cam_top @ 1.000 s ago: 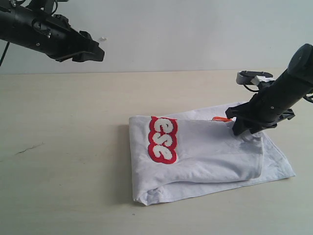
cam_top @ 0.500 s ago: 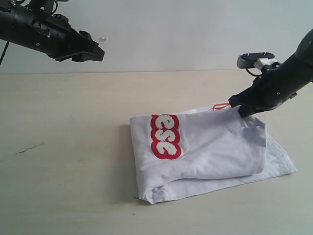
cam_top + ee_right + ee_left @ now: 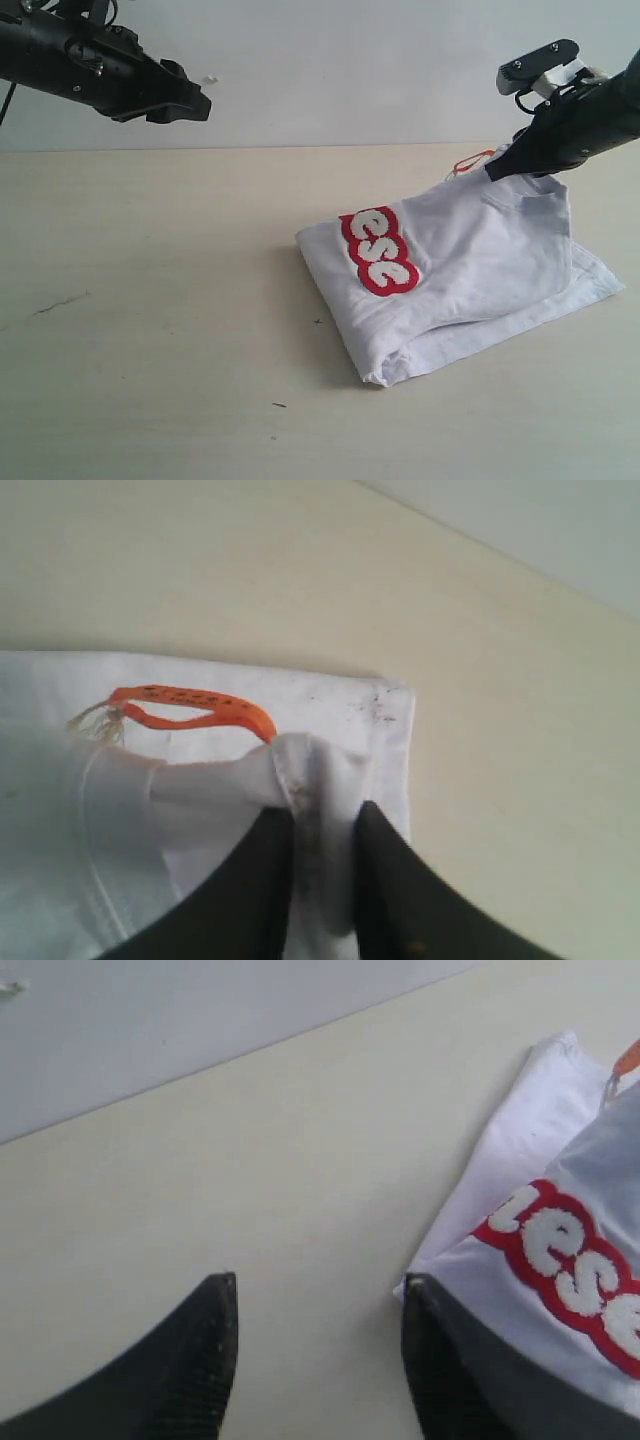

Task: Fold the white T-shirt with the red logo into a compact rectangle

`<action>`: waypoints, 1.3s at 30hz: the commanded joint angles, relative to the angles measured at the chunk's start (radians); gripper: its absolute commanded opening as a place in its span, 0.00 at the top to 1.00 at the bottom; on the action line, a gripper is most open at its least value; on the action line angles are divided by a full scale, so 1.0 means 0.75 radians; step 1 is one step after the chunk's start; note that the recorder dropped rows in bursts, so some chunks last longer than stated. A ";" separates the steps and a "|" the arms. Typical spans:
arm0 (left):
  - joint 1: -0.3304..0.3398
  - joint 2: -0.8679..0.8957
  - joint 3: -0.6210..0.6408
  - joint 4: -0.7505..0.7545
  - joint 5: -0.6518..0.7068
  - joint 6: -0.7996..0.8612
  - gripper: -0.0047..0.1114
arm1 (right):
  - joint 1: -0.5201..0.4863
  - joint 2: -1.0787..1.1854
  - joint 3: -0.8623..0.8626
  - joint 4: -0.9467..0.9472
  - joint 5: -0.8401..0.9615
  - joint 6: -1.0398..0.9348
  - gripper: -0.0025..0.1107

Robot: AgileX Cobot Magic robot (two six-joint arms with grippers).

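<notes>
The right pincer (image 3: pixel 322 820), clenched on the tee (image 3: pixel 480 260) near its collar, has dragged it up toward two o'clock. The fold holds. The left pincer (image 3: pixel 318 1295) hangs released at ten o'clock.

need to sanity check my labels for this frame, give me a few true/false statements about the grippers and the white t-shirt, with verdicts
1. The right gripper pinches a bunch of the white T-shirt close to the orange tag. True.
2. The left gripper grips a sleeve. False: it is open, holds nothing and hangs above the table, apart from the shirt.
3. The red logo faces up on the top layer. True.
4. The whole shirt lies flat on the table. False: the pinched end is raised off it.
</notes>
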State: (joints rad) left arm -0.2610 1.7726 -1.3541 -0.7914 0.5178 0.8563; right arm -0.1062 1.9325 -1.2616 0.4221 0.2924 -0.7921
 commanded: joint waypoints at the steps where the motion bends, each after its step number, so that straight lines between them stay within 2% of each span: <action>1: 0.003 0.000 0.001 -0.006 -0.005 0.003 0.53 | 0.001 -0.014 -0.003 -0.057 -0.069 0.091 0.70; 6: 0.003 0.000 0.001 -0.006 0.007 0.003 0.53 | 0.001 -0.014 -0.003 -0.308 -0.041 0.387 0.70; 9: 0.003 0.000 0.001 -0.006 0.018 0.003 0.53 | 0.001 -0.014 -0.003 -0.333 0.004 0.470 0.72; 11: 0.003 0.000 0.001 -0.006 0.021 0.003 0.53 | 0.001 -0.014 -0.003 -0.328 0.072 0.477 0.80; 14: 0.003 0.000 0.001 -0.009 0.024 0.003 0.53 | 0.001 -0.002 -0.003 -0.321 0.183 0.477 0.98; 19: 0.003 -0.003 0.001 -0.009 0.061 0.003 0.53 | 0.019 0.080 -0.003 -0.323 0.334 0.477 0.98; 26: 0.003 -0.053 0.001 -0.009 0.106 0.000 0.53 | 0.225 0.259 -0.001 -0.391 0.446 0.575 0.98; 31: 0.003 -0.102 0.001 -0.009 0.095 0.000 0.53 | 0.481 0.261 -0.001 -0.122 0.523 0.585 0.98; 33: 0.003 -0.121 0.001 -0.009 0.095 0.000 0.53 | 0.543 0.261 -0.003 -0.098 0.521 0.592 0.98; 36: 0.003 -0.153 0.001 -0.018 0.112 -0.005 0.53 | 0.608 0.261 -0.003 -0.079 0.457 0.613 0.98; 39: 0.003 -0.168 0.001 -0.030 0.112 -0.005 0.53 | 0.595 0.228 -0.003 -0.116 0.439 0.626 0.98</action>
State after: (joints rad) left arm -0.2610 1.6603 -1.3541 -0.7986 0.5979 0.8563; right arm 0.3430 2.1032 -1.2734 0.3556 0.6208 -0.3358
